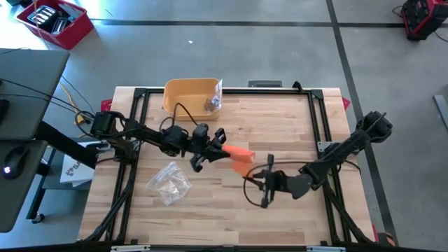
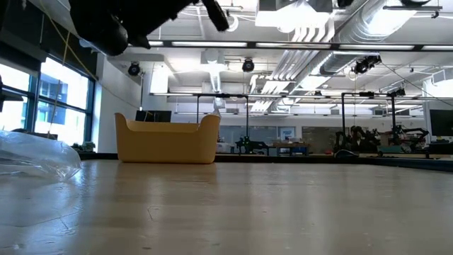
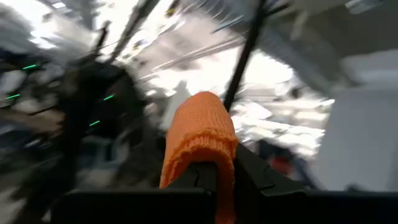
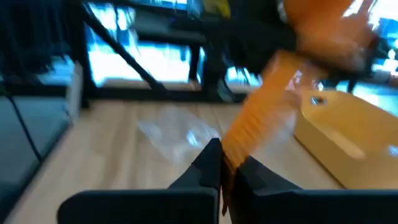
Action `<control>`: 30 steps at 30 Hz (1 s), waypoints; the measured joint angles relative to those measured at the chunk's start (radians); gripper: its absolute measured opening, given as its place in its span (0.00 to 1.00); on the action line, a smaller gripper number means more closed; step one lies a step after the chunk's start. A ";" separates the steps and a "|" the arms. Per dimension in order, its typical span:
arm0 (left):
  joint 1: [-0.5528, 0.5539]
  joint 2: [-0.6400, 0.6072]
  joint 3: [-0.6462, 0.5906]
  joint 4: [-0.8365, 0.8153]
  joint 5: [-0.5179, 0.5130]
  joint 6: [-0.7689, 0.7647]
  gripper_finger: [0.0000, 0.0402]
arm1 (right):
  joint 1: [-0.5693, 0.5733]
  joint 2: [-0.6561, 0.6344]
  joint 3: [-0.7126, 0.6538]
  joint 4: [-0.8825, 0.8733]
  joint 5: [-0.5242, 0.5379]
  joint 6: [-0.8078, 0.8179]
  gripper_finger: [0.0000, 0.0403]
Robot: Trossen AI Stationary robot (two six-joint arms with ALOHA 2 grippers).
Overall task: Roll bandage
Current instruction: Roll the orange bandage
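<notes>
An orange bandage hangs above the middle of the table between my two grippers. My left gripper is shut on its rolled end, which shows as a knitted orange hump in the left wrist view. A loose strip runs down from the roll to my right gripper, which is shut on the strip's lower end. The low view shows only part of the left arm at its top, and no bandage. My left gripper pinches the bandage's rolled end between its two fingers. The roll bulges out beyond the fingertips and is lifted clear of the table. My right gripper pinches the strip's free lower end between its two fingertips, coming roughly level from the table's right side. The strip rises slanting from the fingers toward the roll, clear of the table.
A yellow bin stands at the table's far edge with a small packet at its right end. A crumpled clear plastic bag lies left of the centre. A black frame borders the tabletop.
</notes>
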 joint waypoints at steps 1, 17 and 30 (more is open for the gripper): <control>0.001 0.000 0.000 -0.034 -0.017 0.023 0.04 | 0.010 -0.002 0.000 0.039 0.002 -0.030 0.00; -0.078 0.002 0.002 -0.409 -0.213 0.423 0.04 | -0.017 -0.006 0.000 0.225 0.230 0.035 0.00; -0.070 0.093 0.002 -0.627 -0.223 0.288 0.04 | -0.067 0.101 0.000 -0.325 0.251 0.795 0.00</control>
